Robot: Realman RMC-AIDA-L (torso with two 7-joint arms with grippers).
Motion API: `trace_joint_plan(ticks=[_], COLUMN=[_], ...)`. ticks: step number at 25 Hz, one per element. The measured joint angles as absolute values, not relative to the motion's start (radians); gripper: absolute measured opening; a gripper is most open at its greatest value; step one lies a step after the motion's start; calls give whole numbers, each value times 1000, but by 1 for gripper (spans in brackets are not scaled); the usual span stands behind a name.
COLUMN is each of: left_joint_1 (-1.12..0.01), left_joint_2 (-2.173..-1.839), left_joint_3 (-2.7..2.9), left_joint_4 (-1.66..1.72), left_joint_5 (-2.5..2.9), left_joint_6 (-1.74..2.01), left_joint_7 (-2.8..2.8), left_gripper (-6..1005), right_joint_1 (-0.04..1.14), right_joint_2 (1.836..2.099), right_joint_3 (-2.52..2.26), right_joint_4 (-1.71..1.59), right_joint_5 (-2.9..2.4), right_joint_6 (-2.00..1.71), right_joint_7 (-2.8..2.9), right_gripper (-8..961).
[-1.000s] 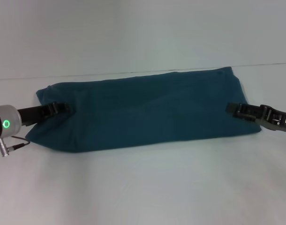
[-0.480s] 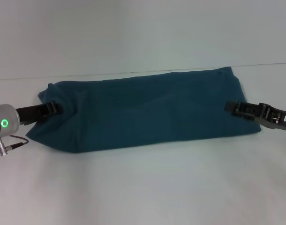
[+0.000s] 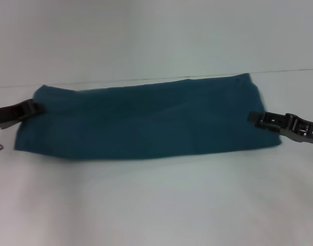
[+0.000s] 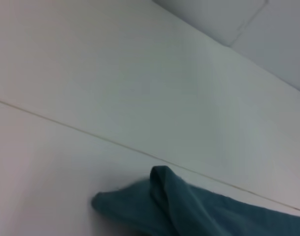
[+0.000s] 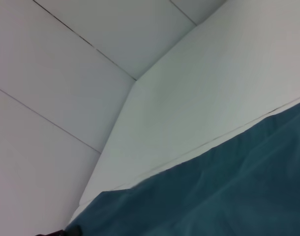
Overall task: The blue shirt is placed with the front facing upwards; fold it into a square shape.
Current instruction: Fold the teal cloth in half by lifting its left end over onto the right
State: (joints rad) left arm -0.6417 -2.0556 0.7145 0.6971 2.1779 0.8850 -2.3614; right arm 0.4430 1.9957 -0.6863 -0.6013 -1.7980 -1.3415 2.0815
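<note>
The blue shirt (image 3: 146,120) lies on the white table as a long, flat teal band running left to right, plain side up with no print showing. My left gripper (image 3: 34,107) is at the band's far left end, shut on the cloth near its back corner. At the right end, about halfway down the edge, my right gripper (image 3: 255,119) is partly open at the fabric. The left wrist view shows a bunched corner of the blue shirt (image 4: 189,211). In the right wrist view, the blue shirt (image 5: 228,191) stretches away smoothly.
The white table (image 3: 156,205) extends well in front of the shirt. A white wall (image 3: 146,36) rises just behind the shirt's back edge.
My left gripper has moved left and slightly back, drawing the shirt's left end outward, so the band is now longer and straighter. The right gripper has stayed put.
</note>
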Motion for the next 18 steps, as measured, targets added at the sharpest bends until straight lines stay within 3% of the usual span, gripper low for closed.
trace_joint_plan(ticks=[18], left_joint_1=[-614], left_joint_2=[-2030], left_joint_3=[534], left_joint_4=[704], left_joint_5=[2450], left_joint_6=[796], left_joint_7=[-2411], left_gripper=[80], right_joint_1=[444], right_joint_2=[1996], right_joint_3=[-675], right_joint_4=[-592], right_joint_5=[-1802], right_joint_6=[-1341], right_joint_7=[2083], right_gripper=[537])
